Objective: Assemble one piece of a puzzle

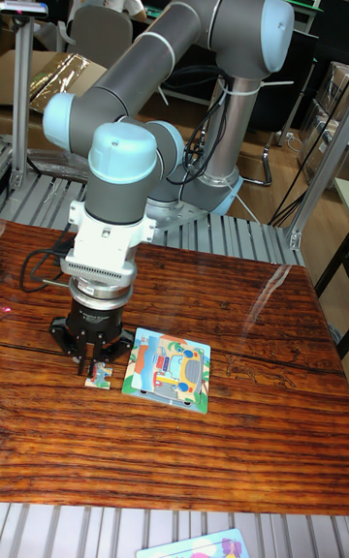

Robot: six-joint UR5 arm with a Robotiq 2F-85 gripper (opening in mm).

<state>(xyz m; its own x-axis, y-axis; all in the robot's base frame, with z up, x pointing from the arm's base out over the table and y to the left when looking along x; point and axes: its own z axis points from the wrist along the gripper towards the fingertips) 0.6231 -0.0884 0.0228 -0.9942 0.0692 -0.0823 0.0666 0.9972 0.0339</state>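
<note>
A square puzzle board (pixel 171 370) with a colourful cartoon vehicle picture lies on the wooden table (pixel 223 442). Just left of it, a loose puzzle piece (pixel 99 380) rests on the wood, a small gap away from the board's left edge. My gripper (pixel 90 365) points straight down over that piece, its fingertips at the piece's top. The fingers are nearly shut together at the piece's upper-left edge, but the black gripper body hides whether they press on it.
The arm's base (pixel 208 195) stands on the metal slats behind the table. Another puzzle card (pixel 199 546) pokes in at the bottom edge. A cable (pixel 44 263) loops beside the wrist. A person sits at a desk far behind.
</note>
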